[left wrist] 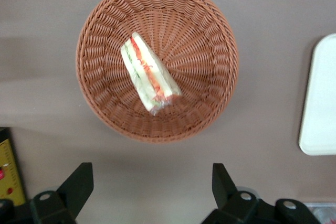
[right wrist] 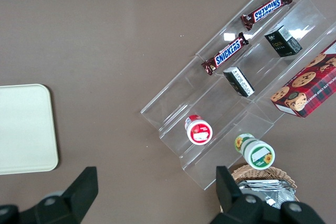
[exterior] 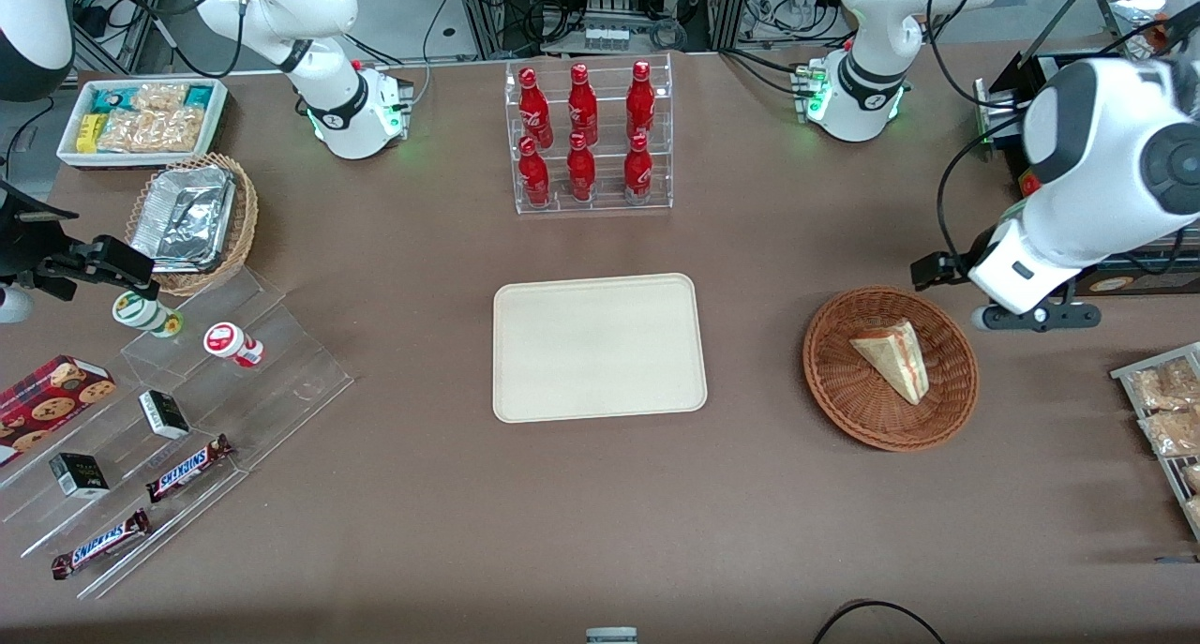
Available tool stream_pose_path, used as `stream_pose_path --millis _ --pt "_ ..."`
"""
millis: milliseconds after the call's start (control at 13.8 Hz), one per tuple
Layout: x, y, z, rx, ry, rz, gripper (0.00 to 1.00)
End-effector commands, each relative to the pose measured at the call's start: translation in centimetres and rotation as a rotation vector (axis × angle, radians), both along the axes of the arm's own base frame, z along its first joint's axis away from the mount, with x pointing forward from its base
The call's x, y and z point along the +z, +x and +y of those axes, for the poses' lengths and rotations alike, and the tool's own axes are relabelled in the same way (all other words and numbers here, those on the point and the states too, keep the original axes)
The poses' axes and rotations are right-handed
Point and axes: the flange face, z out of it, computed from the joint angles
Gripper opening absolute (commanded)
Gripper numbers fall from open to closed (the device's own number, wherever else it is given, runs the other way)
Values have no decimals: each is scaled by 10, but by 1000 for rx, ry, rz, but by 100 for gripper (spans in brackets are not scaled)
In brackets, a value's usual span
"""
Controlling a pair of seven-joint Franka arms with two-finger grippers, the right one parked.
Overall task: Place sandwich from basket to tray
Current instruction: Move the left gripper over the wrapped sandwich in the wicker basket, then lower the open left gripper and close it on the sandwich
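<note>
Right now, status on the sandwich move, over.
Gripper open, up over the table beside the basket. Sandwich lying in the basket, untouched. Tray bare, nothing between basket and tray.

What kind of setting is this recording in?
Probably a lab mock-up of a snack counter: a rack of red bottles, Snickers bars on clear steps, and a sandwich in a basket beside a tray. The open tool hovers beside the basket.
</note>
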Motion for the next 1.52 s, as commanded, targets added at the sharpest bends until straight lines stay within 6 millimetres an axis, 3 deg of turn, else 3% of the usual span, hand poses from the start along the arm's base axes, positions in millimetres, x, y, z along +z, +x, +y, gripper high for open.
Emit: stream_pose_path --millis 0,361,795,1446 --pt "-25 -2 1 29 13 -33 100" --pt "-69 0 7 107 10 -94 100" --pt "-102 9 6 548 34 -118 100" --pt "-145 -3 8 568 41 -100 100"
